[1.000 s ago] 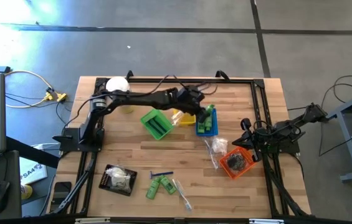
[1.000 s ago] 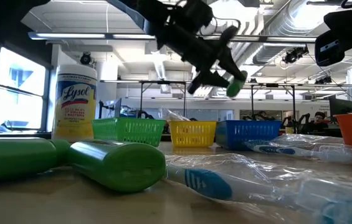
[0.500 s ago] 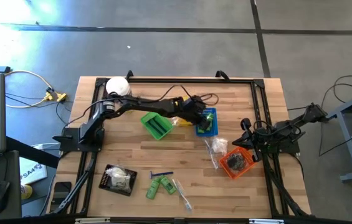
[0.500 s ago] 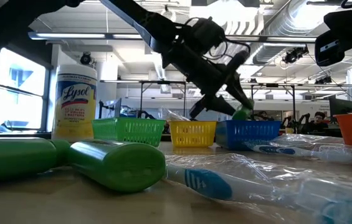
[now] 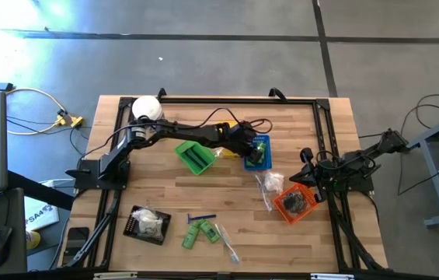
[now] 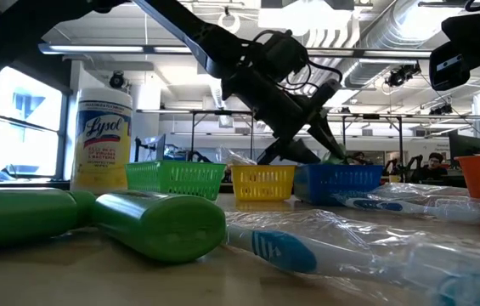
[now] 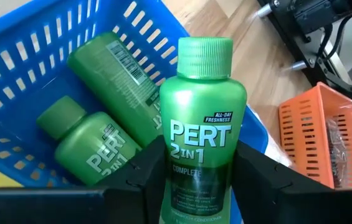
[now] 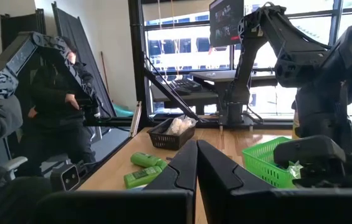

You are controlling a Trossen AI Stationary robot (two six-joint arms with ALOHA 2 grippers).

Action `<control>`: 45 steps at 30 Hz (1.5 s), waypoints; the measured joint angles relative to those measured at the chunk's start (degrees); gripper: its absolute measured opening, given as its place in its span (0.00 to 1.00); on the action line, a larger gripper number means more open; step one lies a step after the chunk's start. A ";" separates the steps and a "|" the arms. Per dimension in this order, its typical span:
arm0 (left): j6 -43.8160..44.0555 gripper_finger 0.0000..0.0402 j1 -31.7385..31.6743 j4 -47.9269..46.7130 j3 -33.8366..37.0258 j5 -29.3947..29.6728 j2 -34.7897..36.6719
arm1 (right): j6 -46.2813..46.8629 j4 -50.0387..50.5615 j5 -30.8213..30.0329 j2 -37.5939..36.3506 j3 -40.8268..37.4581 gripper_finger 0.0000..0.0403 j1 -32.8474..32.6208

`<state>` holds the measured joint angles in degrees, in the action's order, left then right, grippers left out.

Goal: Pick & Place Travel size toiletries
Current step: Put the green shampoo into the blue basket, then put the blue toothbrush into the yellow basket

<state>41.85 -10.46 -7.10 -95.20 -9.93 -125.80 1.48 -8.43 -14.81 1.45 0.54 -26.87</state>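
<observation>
My left gripper point(image 5: 252, 148) reaches into the blue basket point(image 5: 264, 159) at the table's far middle, opening around a green PERT bottle point(image 7: 202, 124). Two more green bottles point(image 7: 95, 146) lie in that basket point(image 7: 14, 68). In the low view the gripper point(image 6: 323, 146) dips behind the basket's rim point(image 6: 341, 180). Other toiletries lie near the front edge: two green bottles point(image 5: 200, 232) and a clear toothbrush point(image 5: 227, 243). White packets point(image 5: 270, 185) lie beside the orange basket. My right gripper point(image 8: 196, 163) waits shut at the table's right edge point(image 5: 307, 161). My left gripper has the bottle's lower body point(image 7: 171, 171) between its two fingers point(image 7: 139, 174), one on each side. The fingers slant down from the table's left and lie along the bottle. Its cap point(image 7: 204, 55) points away from the gripper, over the basket's inside; whether it rests on anything I cannot tell.
A green basket point(image 5: 194, 155) and a yellow basket point(image 5: 224, 147) stand left of the blue one. An orange basket point(image 5: 294, 204) sits at the right, a black tray point(image 5: 146, 224) with packets at the near left, and a white Lysol jar point(image 5: 147, 107) at the far left corner.
My left gripper has come down toward the blue basket, carrying the green bottle from well above the rim into the basket. The wrist has rolled a little. The bottle stays between the fingers.
</observation>
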 joint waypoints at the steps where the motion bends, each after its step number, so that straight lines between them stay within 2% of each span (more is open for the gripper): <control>1: -0.03 0.38 0.00 -0.12 0.00 0.00 0.00 | 0.00 0.00 0.00 0.00 0.02 0.01 0.00; 7: -1.18 0.47 0.00 -1.21 0.00 0.46 0.00 | 0.02 0.00 0.00 0.00 0.01 0.01 0.00; 20: -1.86 0.48 0.00 -1.46 -0.02 0.50 0.00 | 0.04 0.00 0.00 0.00 0.02 0.01 0.00; 27: -9.31 0.48 0.00 -1.21 -0.69 -1.27 2.28 | 0.06 0.04 0.00 0.00 0.02 0.01 0.02; 30: -14.49 0.48 0.00 -5.04 -3.18 -2.38 4.49 | 0.04 0.17 0.00 -0.02 0.00 0.01 0.00; 34: -26.78 0.48 0.50 -16.54 -8.23 -3.70 8.30 | 0.04 0.20 0.00 -0.02 0.01 0.01 0.00; 39: -42.19 0.40 2.96 -30.20 -12.15 1.37 15.43 | 0.08 0.02 -0.03 -0.02 0.02 0.01 0.02; 42: -48.04 0.30 4.66 -35.40 -12.11 4.51 20.07 | 0.26 0.02 -0.20 -0.02 0.02 0.01 0.02; 45: -52.71 0.15 5.81 -40.45 -12.04 4.87 24.60 | 0.27 0.02 -0.20 -0.02 0.01 0.01 0.01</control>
<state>-10.87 -4.65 -47.54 -107.24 -5.06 -101.20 1.75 -8.40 -15.00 1.43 0.54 -26.87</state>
